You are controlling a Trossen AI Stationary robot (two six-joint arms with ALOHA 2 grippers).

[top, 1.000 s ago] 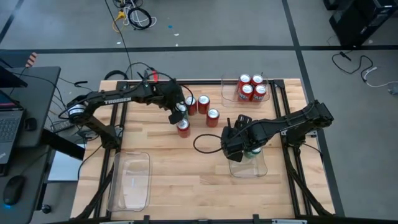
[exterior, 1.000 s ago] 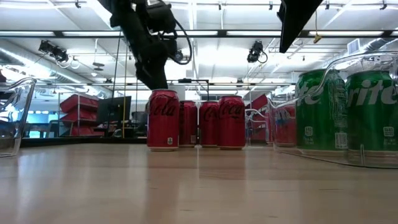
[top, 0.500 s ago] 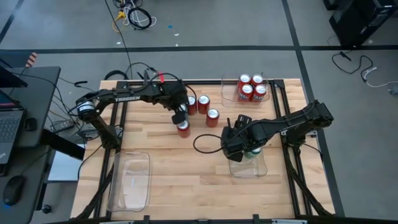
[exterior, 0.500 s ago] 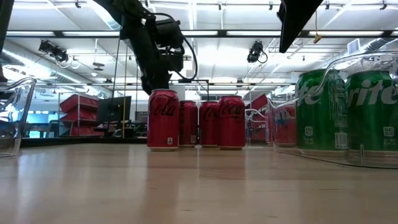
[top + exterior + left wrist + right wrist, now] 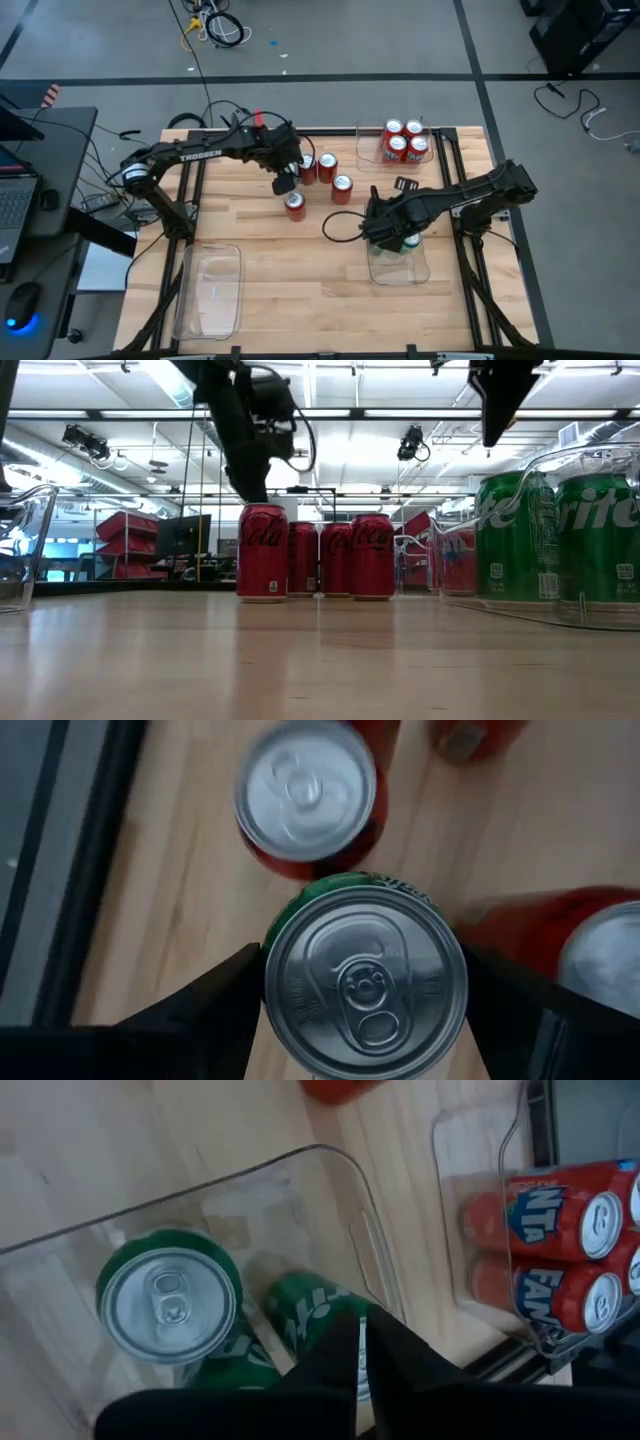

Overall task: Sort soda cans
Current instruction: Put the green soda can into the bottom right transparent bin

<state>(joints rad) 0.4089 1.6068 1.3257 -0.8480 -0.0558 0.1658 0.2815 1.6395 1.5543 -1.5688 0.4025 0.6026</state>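
Observation:
A green soda can (image 5: 365, 985) stands among red soda cans (image 5: 327, 164), (image 5: 343, 187), (image 5: 294, 203) at the table's far middle. My left gripper (image 5: 284, 182) is above it, a finger on each side, shut on it. In the low view the front red can (image 5: 262, 552) hides it. My right gripper (image 5: 360, 1355) is shut and hovers over a clear bin (image 5: 400, 268) at the near right. That bin holds green soda cans (image 5: 170, 1305), (image 5: 310, 1315) standing on its floor. My left gripper pinches the green can by its upper side wall, just under the silver rim (image 5: 272, 945), between its two fingers. The fingers come from above, pointing steeply down. The can stays upright. Whether its base is on the table does not show.
A second clear bin (image 5: 432, 150) at the far right holds several red cans (image 5: 405, 142). An empty clear bin (image 5: 210, 290) lies at the near left. Bare wood stretches across the table's middle and near edge. A black cable (image 5: 335, 228) loops beside my right arm.
My right gripper has shut over the green-can bin and tipped, its hand shifting a little toward the table's right edge. My left gripper has drifted slightly toward the far edge, over the green can.

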